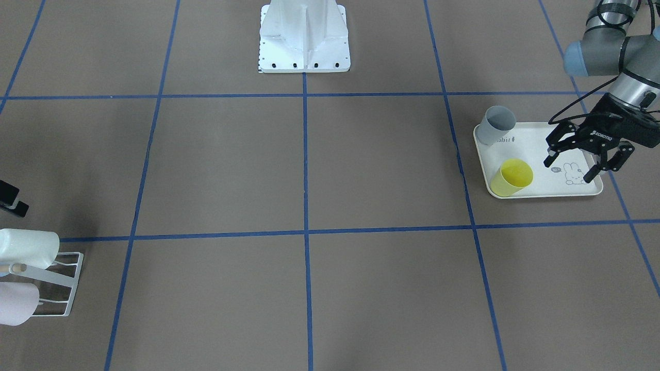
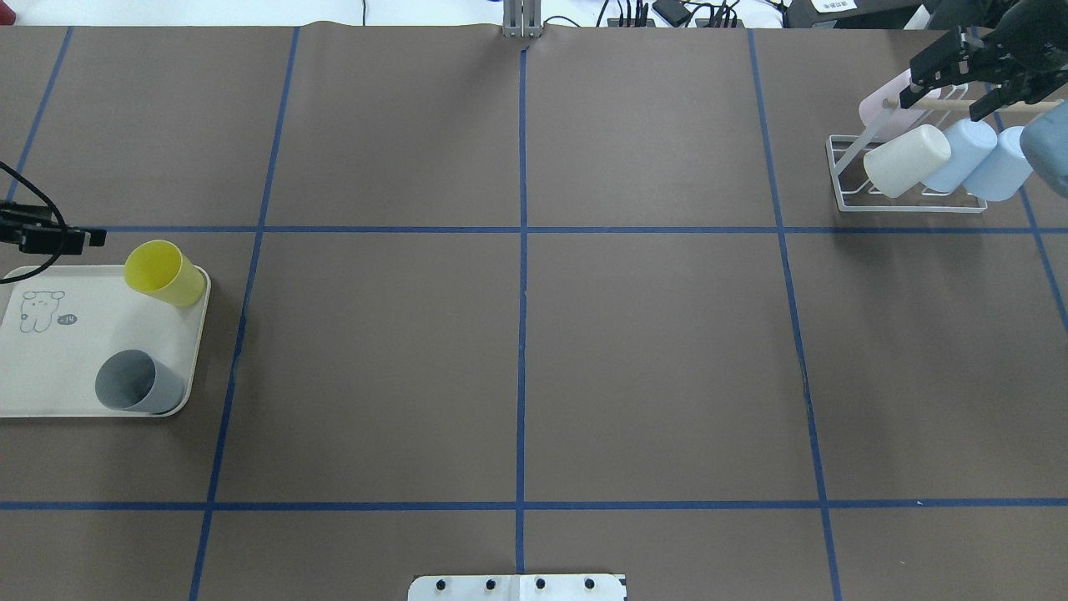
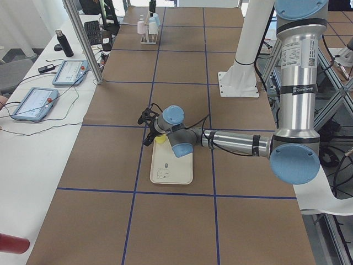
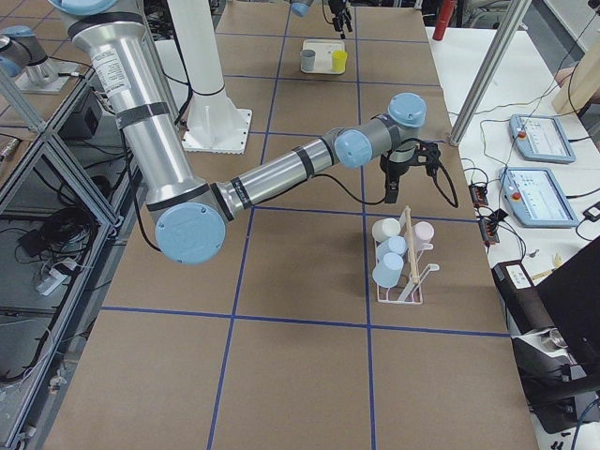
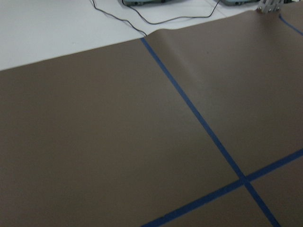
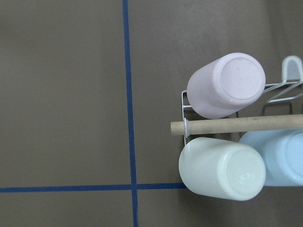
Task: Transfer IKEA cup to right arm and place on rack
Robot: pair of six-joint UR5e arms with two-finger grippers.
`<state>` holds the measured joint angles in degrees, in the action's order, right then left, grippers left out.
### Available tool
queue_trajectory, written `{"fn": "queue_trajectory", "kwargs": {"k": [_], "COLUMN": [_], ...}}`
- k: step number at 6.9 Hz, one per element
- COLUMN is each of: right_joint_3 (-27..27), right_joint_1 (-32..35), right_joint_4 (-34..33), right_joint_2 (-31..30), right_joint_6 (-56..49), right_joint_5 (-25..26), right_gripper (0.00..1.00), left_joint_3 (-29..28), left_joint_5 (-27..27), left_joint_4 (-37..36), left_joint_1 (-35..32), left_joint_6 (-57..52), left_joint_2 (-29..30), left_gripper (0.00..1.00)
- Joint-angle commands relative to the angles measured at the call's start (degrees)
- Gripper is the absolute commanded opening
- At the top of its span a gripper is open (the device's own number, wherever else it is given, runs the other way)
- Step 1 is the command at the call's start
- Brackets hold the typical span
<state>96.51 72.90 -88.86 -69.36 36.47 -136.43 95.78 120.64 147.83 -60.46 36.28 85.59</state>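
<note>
Two cups stand mouth-up on the cream rabbit-print tray: a yellow cup and a grey cup. My left gripper hangs open and empty above the mat just off the tray's edge, beside the yellow cup. The white wire rack holds white, pink and two light blue cups under its wooden dowel. My right gripper hovers open and empty over the rack's far end. Neither wrist view shows fingers.
Brown mat with blue tape grid covers the table. The robot's white base sits at mid table edge. Tablets and cables lie on the white side bench. The left wrist view shows bare mat and part of the white side bench.
</note>
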Motion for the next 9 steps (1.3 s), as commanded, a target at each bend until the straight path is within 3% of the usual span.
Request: {"fn": "queue_trajectory", "kwargs": {"k": [1,3,4,6,9], "right_joint_3": [1.1,3.0,3.6,3.6,3.4], "right_joint_1": [-0.7,-1.3,-1.5,-1.7,-1.8], "right_joint_4": [0.0,0.0,0.0,0.0,0.0], "right_joint_2": [-0.5,-1.7,-1.8,-1.9,-2.2], "right_joint_6": [0.3,0.4,1.7,1.9,1.9], "right_joint_5": [0.0,0.0,0.0,0.1,0.2], "right_gripper": [1.00,1.00,1.00,1.00,1.00], "left_joint_3": [3.8,11.9,12.9,15.0,15.3], "left_joint_5": [3.2,3.5,4.0,1.8,0.3], "left_joint_4": [-6.0,-12.3,-13.1,-12.9,-12.7], "left_joint_1": [0.5,1.0,5.4,15.2,16.2], "left_joint_6": [0.5,0.6,0.7,19.5,20.1], "left_joint_2": [-4.6,-9.3,-9.3,-8.5,-10.4], "left_gripper": [0.99,0.99,0.99,0.99,0.99]}}
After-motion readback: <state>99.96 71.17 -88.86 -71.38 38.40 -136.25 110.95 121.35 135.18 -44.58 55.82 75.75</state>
